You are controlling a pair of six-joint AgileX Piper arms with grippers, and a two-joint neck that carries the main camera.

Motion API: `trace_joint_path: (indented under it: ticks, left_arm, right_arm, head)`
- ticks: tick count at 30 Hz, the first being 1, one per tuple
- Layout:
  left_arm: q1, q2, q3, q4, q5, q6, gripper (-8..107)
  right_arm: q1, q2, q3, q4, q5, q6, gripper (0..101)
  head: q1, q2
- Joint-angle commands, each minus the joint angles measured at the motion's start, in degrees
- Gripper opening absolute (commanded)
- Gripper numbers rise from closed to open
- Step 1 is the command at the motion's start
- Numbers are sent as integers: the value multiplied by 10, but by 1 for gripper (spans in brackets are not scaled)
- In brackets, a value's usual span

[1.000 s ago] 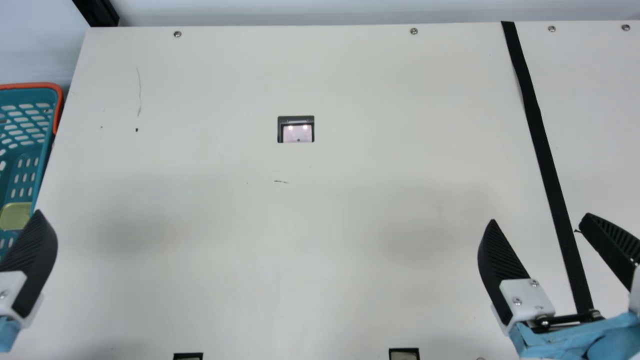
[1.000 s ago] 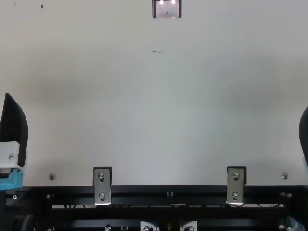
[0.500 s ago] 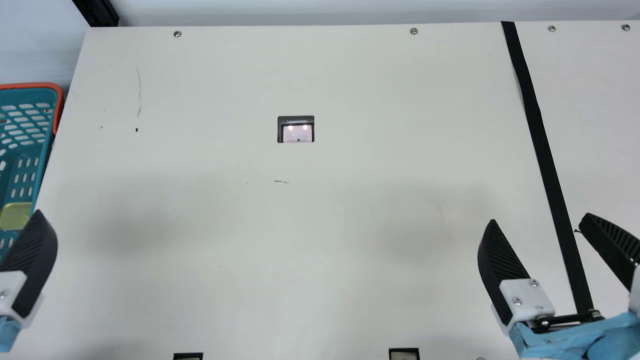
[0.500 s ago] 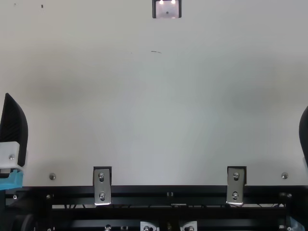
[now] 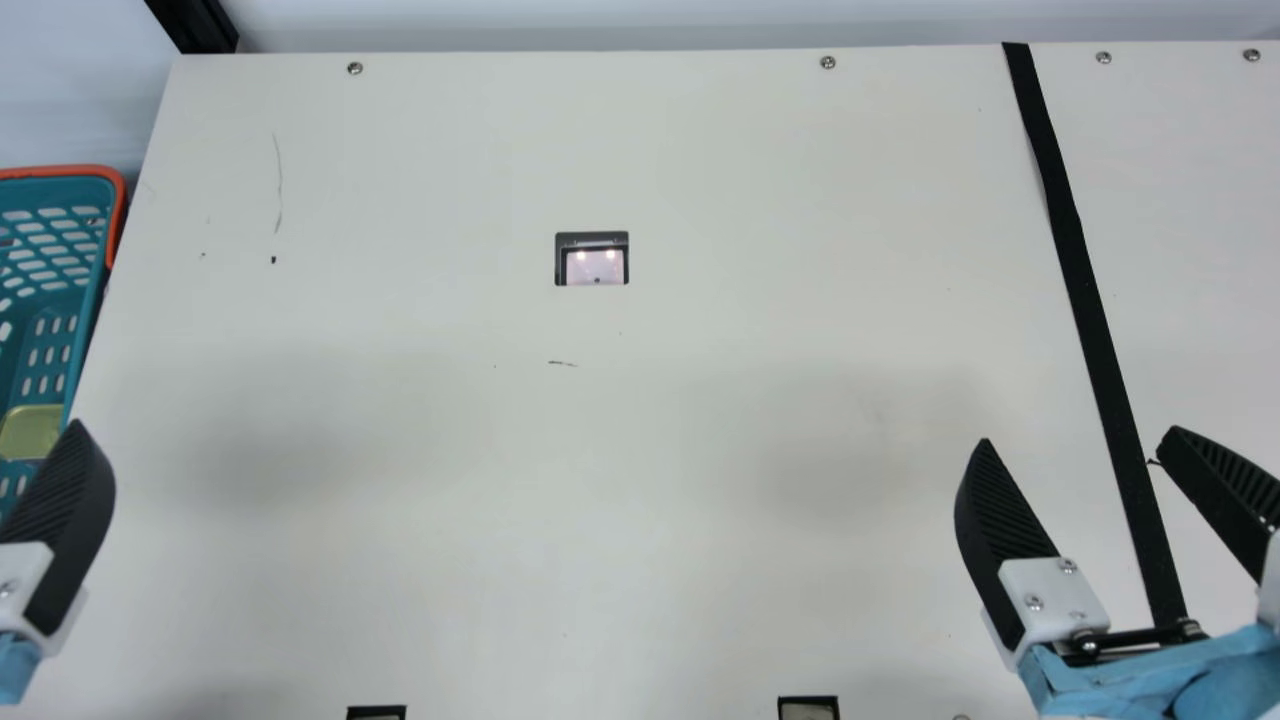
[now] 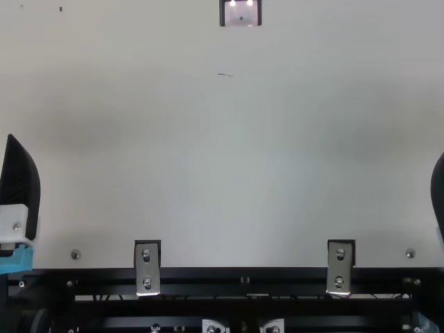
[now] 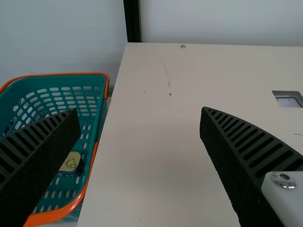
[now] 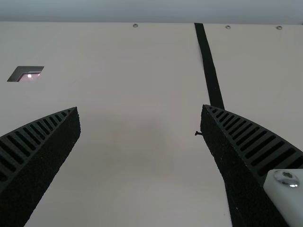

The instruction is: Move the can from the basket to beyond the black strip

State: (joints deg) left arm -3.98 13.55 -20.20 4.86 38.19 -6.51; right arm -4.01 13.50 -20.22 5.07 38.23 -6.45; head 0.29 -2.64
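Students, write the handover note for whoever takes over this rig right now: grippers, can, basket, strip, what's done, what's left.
Left gripper: open, empty, near the basket.
Right gripper: open, empty, by the black strip.
Can: the gold-topped pull-tab can lies inside the teal basket, off the table's left edge.
Done: none of the move.
Left to do: grasp the can, lift it out, set it beyond the strip; a handover between arms may be needed.

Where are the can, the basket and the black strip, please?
Can (image 7: 71, 161): left wrist view, on its lid.
Basket (image 5: 62, 172): main view, on its orange rim.
Black strip (image 5: 1084, 285): main view, on its middle stretch.
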Motion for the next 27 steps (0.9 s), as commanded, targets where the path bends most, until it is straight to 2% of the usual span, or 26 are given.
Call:
trace_joint_path:
  ticks: [1,27]
  left_arm:
    - [0,0,0,0,0,0,90]
    - [0,0,0,0,0,0,90]
  right_arm:
    - [0,0,0,0,0,0,101]
    - [0,0,0,0,0,0,101]
  head:
    - [-1,1]
    - [1,13]
